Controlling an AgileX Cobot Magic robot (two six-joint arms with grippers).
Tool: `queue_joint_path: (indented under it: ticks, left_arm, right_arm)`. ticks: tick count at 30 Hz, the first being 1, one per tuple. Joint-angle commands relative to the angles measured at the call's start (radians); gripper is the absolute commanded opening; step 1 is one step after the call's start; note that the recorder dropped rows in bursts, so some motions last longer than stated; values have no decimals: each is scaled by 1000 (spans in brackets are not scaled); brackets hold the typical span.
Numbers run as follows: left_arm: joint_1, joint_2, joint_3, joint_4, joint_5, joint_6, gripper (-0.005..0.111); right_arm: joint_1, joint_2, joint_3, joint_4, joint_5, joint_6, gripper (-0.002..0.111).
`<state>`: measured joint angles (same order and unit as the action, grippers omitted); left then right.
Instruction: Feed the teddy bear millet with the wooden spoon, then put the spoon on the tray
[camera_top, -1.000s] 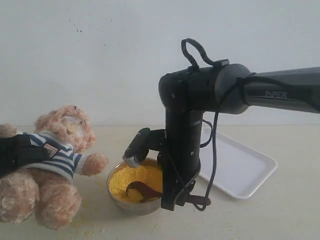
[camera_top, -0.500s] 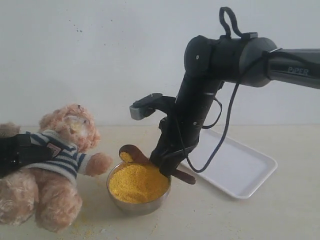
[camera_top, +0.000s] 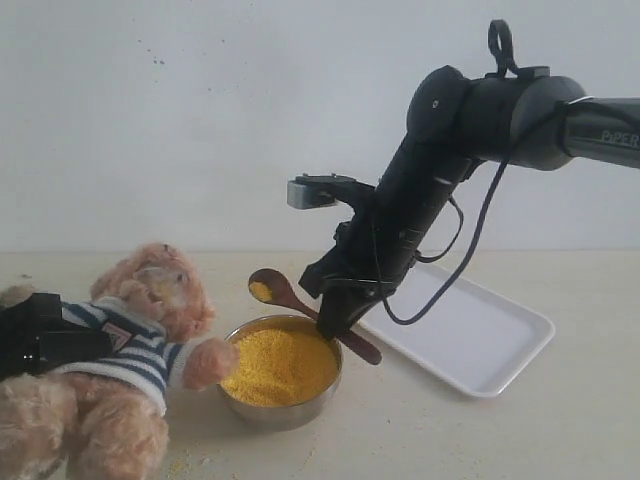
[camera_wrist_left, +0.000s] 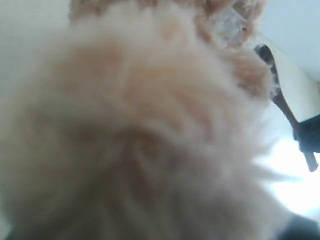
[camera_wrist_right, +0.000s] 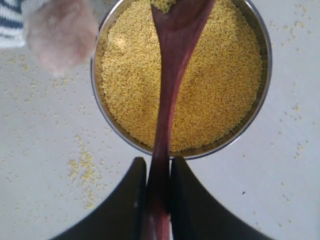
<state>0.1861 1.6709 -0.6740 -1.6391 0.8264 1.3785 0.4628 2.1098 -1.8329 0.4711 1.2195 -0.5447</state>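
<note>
The teddy bear (camera_top: 150, 330) leans at the left, its paw over the rim of the steel bowl (camera_top: 262, 412) of millet (camera_top: 285, 365). My left gripper (camera_top: 55, 340) is clamped round its striped torso; in the left wrist view fur (camera_wrist_left: 140, 125) hides the jaws. My right gripper (camera_top: 335, 322) is shut on the wooden spoon's (camera_top: 300, 305) handle, holding it above the bowl. The spoon's bowl carries a little millet and points at the bear's face, a short gap away. From the right wrist, the right gripper (camera_wrist_right: 157, 167) pinches the spoon (camera_wrist_right: 172, 75) over the millet (camera_wrist_right: 220, 85). The white tray (camera_top: 480, 335) lies behind to the right.
Spilled grains (camera_wrist_right: 82, 167) dot the tabletop beside the bowl and under the bear (camera_top: 175, 462). A plain white wall stands behind. The right arm (camera_top: 480, 110) reaches in from the upper right, with a cable hanging over the tray.
The right gripper lifted the spoon out of the millet and carried it up and left with a small load. The bear shifted right and tilted toward the bowl.
</note>
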Motion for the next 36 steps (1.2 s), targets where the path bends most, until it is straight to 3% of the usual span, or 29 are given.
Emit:
queue_joint_path:
  ticks: [1,8,15,20,28,32,36]
  left_arm:
    - [1,-12,4,68,90,-99,4]
    - [40,-168,105,74,-34,-109,4]
    - [50,-234,187,117,70,-160,4]
    - [50,-234,204,175,69,-173,4]
    - [48,-234,245,120,68,-178,4]
    - [48,-234,304,4,82,-178,4]
    - [48,-228,314,-23,82,-174,4]
  right_arm:
    - [-5,-3,-5,21,2,38,0]
    - [-5,-3,-4,24,2,75,0]
    - [-5,-11,54,24,2,109,0]
    - [-5,-58,123,20,2,97,0]
    - [-3,-189,126,17,2,143,0]
    - [53,-203,126,17,2,125,0]
    - [181,-203,126,-44,2,28,0]
